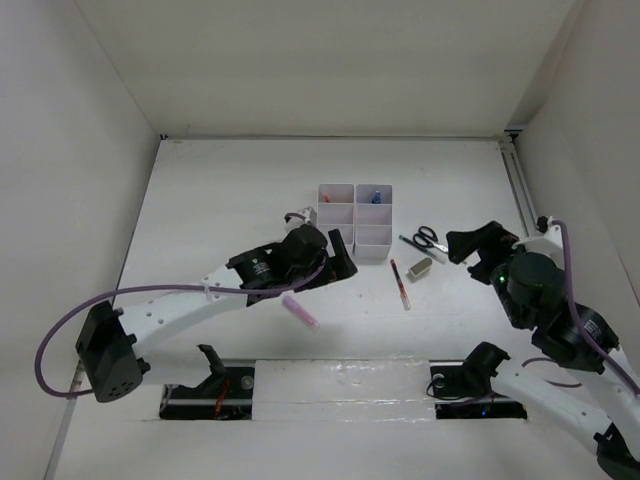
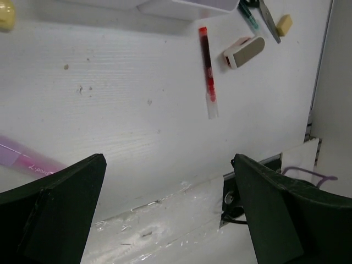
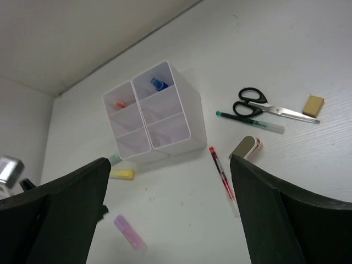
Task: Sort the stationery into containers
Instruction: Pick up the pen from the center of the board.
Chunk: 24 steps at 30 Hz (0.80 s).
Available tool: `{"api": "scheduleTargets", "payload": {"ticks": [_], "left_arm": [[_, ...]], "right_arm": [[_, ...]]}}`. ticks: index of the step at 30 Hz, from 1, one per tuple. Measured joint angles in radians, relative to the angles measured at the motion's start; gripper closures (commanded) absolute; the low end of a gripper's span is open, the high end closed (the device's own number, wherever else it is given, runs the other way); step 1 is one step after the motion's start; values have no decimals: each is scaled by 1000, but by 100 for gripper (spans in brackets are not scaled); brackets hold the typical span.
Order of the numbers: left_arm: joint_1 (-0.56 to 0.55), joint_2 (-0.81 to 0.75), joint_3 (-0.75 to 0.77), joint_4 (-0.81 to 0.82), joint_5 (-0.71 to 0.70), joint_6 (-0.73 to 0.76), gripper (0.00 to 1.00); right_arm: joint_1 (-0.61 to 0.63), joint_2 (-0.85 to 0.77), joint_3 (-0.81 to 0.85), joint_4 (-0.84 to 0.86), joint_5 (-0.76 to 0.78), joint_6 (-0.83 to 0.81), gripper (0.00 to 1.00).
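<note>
The white six-compartment organiser [image 1: 355,222] stands mid-table; it also shows in the right wrist view [image 3: 165,129], with a blue piece [image 3: 158,83] and an orange item [image 3: 121,103] in its far compartments. A pink highlighter [image 1: 300,310] lies in front of my left gripper [image 1: 342,262], which is open and empty just left of the organiser. The red pen [image 1: 400,283], a beige block [image 1: 420,267], a green pen [image 3: 250,122] and the black-handled scissors [image 1: 428,238] lie right of the organiser. My right gripper [image 1: 470,245] is open and empty above them. Yellow [image 3: 122,174] and green [image 3: 114,159] highlighters lie left of the organiser.
A small beige eraser [image 3: 313,104] lies by the scissors' blades. White walls enclose the table on the left, back and right. A taped strip [image 2: 165,220] and two dark slots [image 1: 205,390] run along the near edge by the arm bases.
</note>
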Motion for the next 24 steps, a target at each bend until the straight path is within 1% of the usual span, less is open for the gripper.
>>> {"api": "scheduleTargets", "payload": {"ticks": [3, 6, 7, 9, 11, 12, 13, 16, 19, 24], "left_arm": [[1, -10, -3, -10, -72, -52, 0], [8, -101, -11, -35, -155, -78, 0], [19, -155, -11, -58, -183, -78, 0], [45, -218, -7, -89, -225, -72, 0], [72, -287, 11, -148, -294, -56, 0], [79, -314, 28, -182, -335, -48, 0], [79, -338, 44, -211, -373, -40, 0], [79, -393, 90, -302, -467, -18, 0], [79, -432, 104, -367, -539, -1, 0], [79, -473, 98, -428, -601, 23, 0]], "right_arm": [[0, 16, -30, 13, -58, -52, 9], [1, 82, -74, 56, -127, -69, 9], [0, 109, -95, 74, -151, -69, 11], [-10, 178, -148, 115, -212, -62, 11], [-40, 251, -208, 167, -283, -60, 15], [-58, 293, -239, 193, -314, -58, 15], [-77, 336, -265, 210, -348, -56, 18], [-122, 463, -322, 257, -424, -52, 22], [-132, 558, -341, 285, -447, -44, 31], [-111, 646, -341, 333, -449, -33, 34]]}}
